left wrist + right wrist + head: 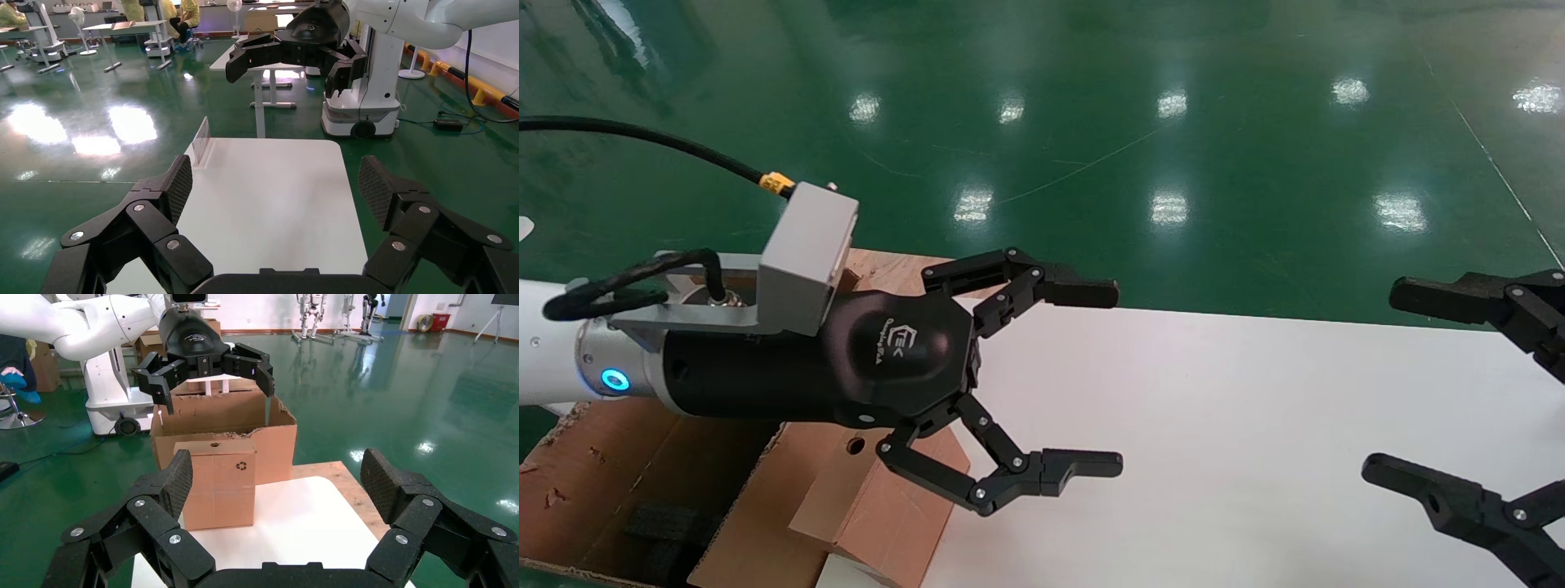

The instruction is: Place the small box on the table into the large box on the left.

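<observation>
Small box (219, 484) stands at the left end of the table (1254, 425), next to the large box (269, 441) — not yet inside it. We see the left gripper (1083, 380) hovering above both, jaws spread wide and empty. The right gripper (1426, 388), jaws likewise apart, waits over the table's right side, well clear.

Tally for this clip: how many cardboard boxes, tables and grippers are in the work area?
Cardboard boxes: 2, the small box and the large box
Tables: 1, the table
Grippers: 2, left gripper and right gripper, both open
Total: 5
</observation>
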Controlling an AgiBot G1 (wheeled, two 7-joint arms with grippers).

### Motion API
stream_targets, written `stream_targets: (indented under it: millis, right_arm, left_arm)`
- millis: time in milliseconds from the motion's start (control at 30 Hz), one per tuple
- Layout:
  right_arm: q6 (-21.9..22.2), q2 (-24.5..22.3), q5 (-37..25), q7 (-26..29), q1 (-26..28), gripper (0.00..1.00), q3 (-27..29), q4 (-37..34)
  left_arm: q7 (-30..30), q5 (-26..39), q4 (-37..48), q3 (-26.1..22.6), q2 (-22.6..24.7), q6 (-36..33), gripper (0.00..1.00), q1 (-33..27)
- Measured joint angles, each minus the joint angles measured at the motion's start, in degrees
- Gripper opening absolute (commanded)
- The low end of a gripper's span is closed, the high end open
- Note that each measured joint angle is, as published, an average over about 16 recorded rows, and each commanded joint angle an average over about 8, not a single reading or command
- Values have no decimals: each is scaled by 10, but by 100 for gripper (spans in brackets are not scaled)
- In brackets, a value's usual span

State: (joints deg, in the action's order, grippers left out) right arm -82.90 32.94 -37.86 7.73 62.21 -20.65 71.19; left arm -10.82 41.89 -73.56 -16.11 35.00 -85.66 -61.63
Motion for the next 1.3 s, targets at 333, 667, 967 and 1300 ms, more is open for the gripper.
stream_targets:
  millis: [333,667,967,1300]
  right_arm:
    - [0,0,0,0,0,100,0,0]
    - [0,0,0,0,0,15,0,0]
    - [0,0,0,0,0,0,0,0]
    - [0,0,0,0,0,0,0,0]
  left_arm:
    - [0,0,0,0,0,0,100,0]
    - [-1,1,0,-1,0,0,100,-1]
    - [-14,36,-8,-6,-14,29,100,-6]
    - [-74,161,-26,-15,-59,148,100,-32]
